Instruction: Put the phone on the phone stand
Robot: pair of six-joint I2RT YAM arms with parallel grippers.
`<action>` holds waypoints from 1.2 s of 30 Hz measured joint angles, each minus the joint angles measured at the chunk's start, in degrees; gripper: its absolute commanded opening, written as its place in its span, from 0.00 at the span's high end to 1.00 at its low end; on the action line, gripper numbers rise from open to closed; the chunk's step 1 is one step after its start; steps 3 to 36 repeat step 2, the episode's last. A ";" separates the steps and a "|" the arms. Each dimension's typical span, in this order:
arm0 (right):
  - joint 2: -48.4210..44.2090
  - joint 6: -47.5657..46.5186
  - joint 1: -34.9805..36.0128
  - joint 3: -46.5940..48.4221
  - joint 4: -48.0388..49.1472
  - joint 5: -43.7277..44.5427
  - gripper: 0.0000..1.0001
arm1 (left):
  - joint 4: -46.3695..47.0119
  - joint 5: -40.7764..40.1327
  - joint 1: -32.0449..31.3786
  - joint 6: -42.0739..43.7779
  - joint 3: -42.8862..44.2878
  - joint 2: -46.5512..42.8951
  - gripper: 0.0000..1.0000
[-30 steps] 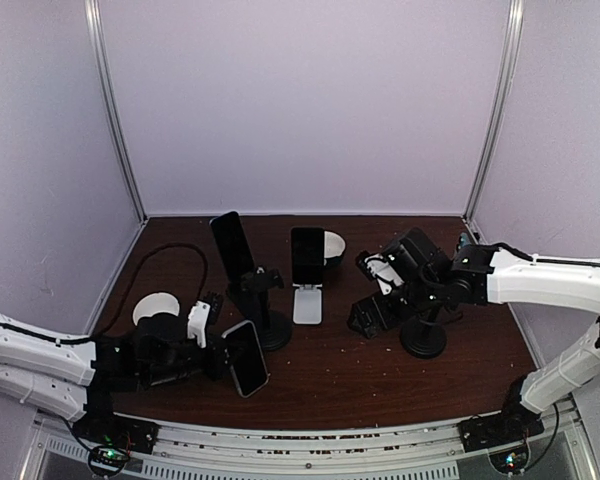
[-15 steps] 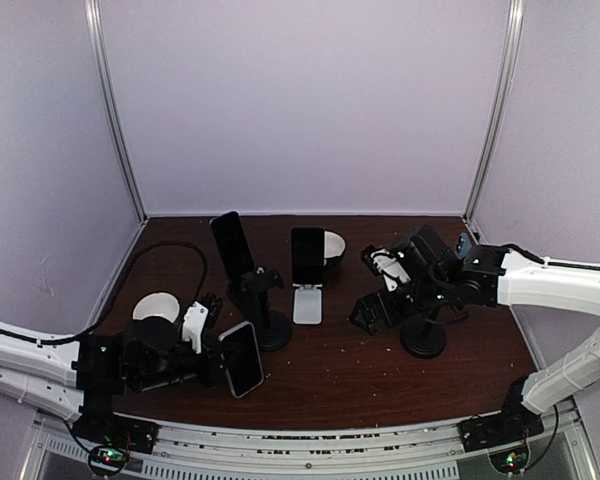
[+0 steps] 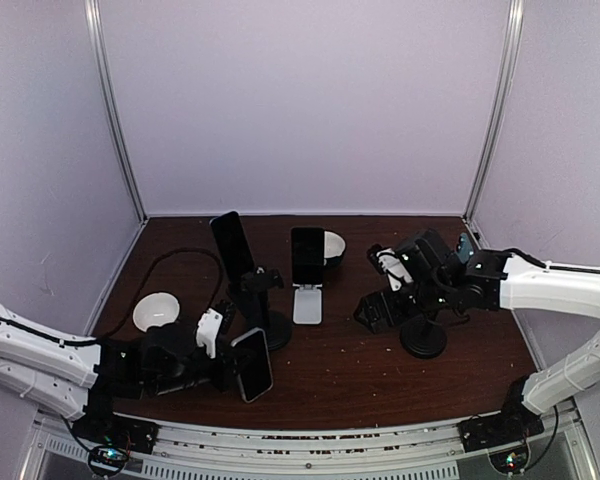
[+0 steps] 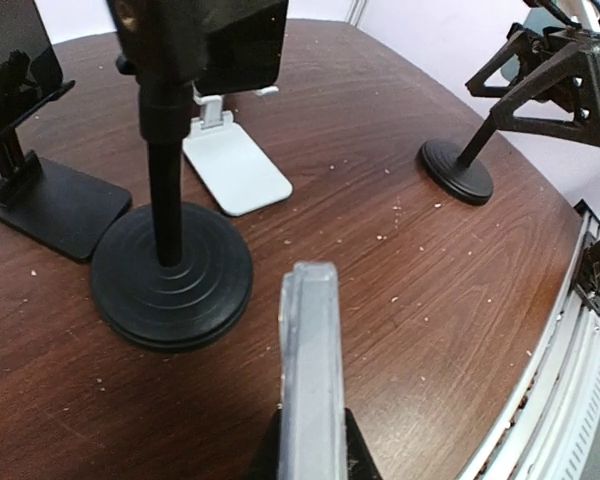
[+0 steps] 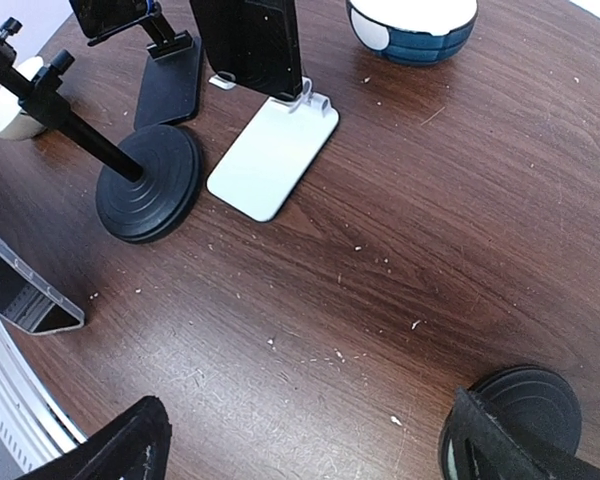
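Observation:
A phone in a clear case (image 3: 252, 365) (image 4: 310, 370) (image 5: 25, 292) is held on edge just above the table near the front left, with my left gripper (image 3: 233, 368) (image 4: 312, 452) shut on it. A black phone stand with a round base (image 3: 270, 330) (image 4: 170, 272) (image 5: 148, 182) stands just behind it, and its clamp (image 3: 255, 283) holds nothing. A second round-based stand (image 3: 423, 340) (image 4: 458, 170) (image 5: 525, 410) is at the right. My right gripper (image 3: 380, 308) (image 5: 310, 455) hangs open beside that stand's pole, hiding its top.
A white folding stand (image 3: 307, 303) (image 5: 270, 155) carries a phone (image 3: 307, 257). A flat black stand (image 4: 55, 205) (image 5: 170, 85) carries another phone (image 3: 230, 245). A blue bowl (image 3: 332, 247) (image 5: 410, 20) sits at the back. A white bowl (image 3: 155, 310) is at the left.
My left arm has shifted right with the phone, bringing it nearer the middle stand and uncovering the white bowl. The right gripper edged slightly right, still open.

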 measured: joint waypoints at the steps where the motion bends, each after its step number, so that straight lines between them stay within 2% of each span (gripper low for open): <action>1: 0.00 -0.02 -0.02 0.00 0.00 -0.02 0.00 | 0.94 0.26 -0.02 -0.35 0.00 0.70 0.84; 2: 0.00 -0.04 -0.09 0.00 0.00 -0.02 0.00 | 1.64 0.39 -0.02 -0.63 0.00 1.33 0.74; 36: 0.00 -0.04 -0.09 0.00 0.00 -0.02 0.00 | 1.64 0.39 -0.02 -0.63 0.00 1.33 0.74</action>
